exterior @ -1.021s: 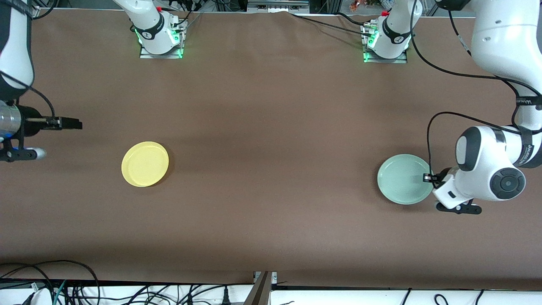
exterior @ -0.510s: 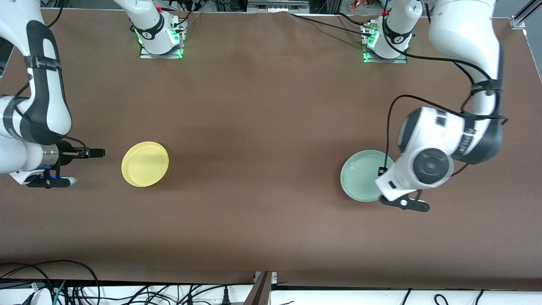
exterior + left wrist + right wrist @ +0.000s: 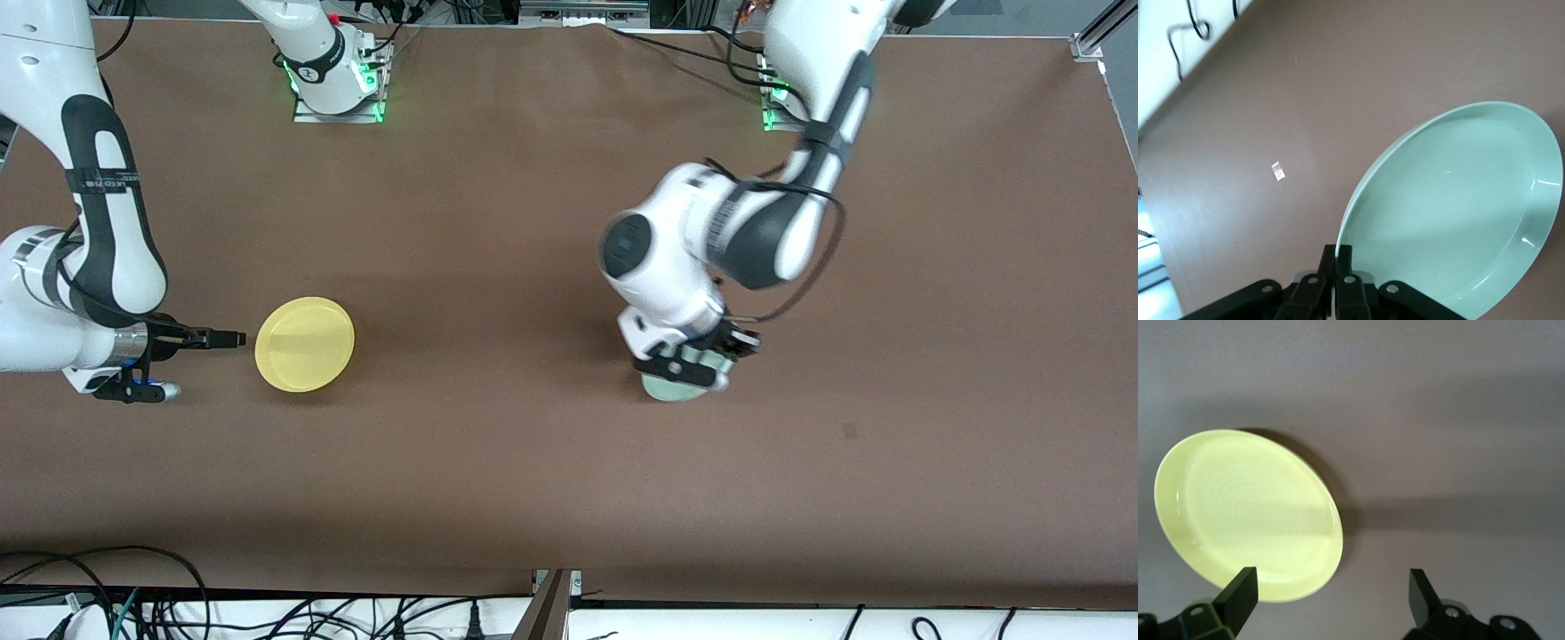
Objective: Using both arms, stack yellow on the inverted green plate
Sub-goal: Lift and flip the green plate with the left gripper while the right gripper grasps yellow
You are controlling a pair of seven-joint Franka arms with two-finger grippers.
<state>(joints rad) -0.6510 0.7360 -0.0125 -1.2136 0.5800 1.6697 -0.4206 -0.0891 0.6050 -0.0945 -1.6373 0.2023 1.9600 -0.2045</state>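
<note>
The green plate [image 3: 1458, 213] is hanging tilted above the middle of the table [image 3: 533, 222], its rim pinched in the left gripper [image 3: 711, 360], so the step in hand looks like carrying and turning it over. The yellow plate [image 3: 304, 343] is lying flat, rim up, toward the right arm's end of the table, with the right gripper [image 3: 233, 339] just beside its edge, fingers spread and holding nothing. Next, the green plate needs setting down inverted, then the 2nd plate gripping by its rim.
</note>
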